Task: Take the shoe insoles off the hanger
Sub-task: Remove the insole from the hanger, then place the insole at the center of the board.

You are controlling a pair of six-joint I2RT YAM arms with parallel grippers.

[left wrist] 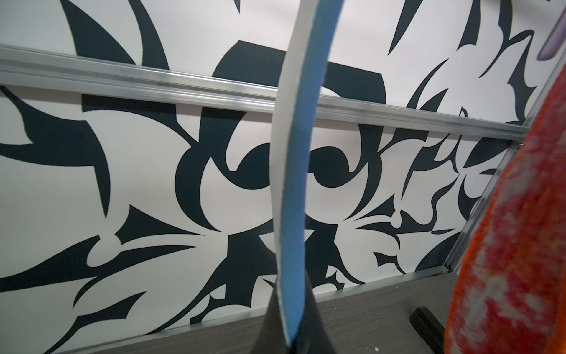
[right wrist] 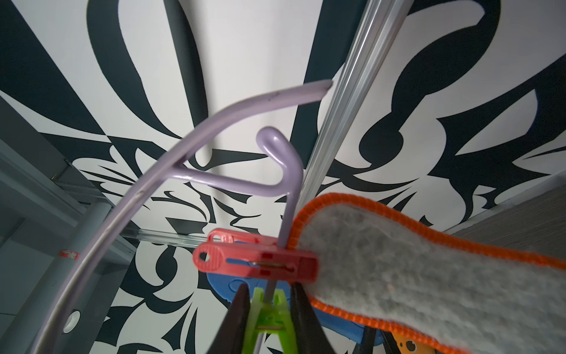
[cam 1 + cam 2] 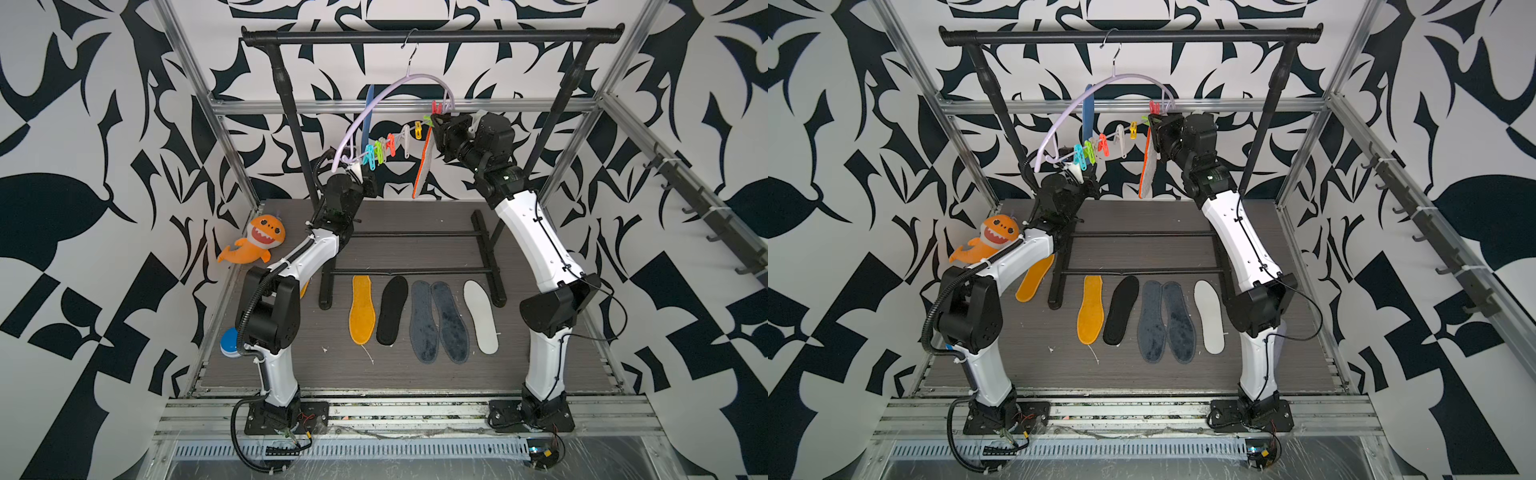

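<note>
Hanger (image 2: 232,108): pale lilac arch, hooked by thin metal wire over the black rail (image 3: 498,36) above the rear of the bench (image 3: 415,382), tilted with the left end lower.

Grey insole with orange rim (image 3: 423,162): hanging at the right end of the peg row, heel end up clamped in the red peg (image 2: 257,263).

White insole with blue face (image 3: 368,112): standing edge-on behind the hanger arch, rising from the left end effector (image 1: 291,306), which is clamped shut on its lower end.

Right end effector (image 2: 269,306): raised to the right end of the hanger, fingers closed against both sides of the green peg (image 2: 269,315).

Off the hanger, lying flat in a row across the middle of the bench between the two arms, left to right: orange insole (image 3: 361,309), black insole (image 3: 392,309), two dark grey-blue insoles (image 3: 422,322), white insole (image 3: 480,316).

Second orange insole (image 3: 1034,278): near the left edge, partly under the left arm.

Orange plush shark (image 3: 257,245): at the rear left corner.
</note>
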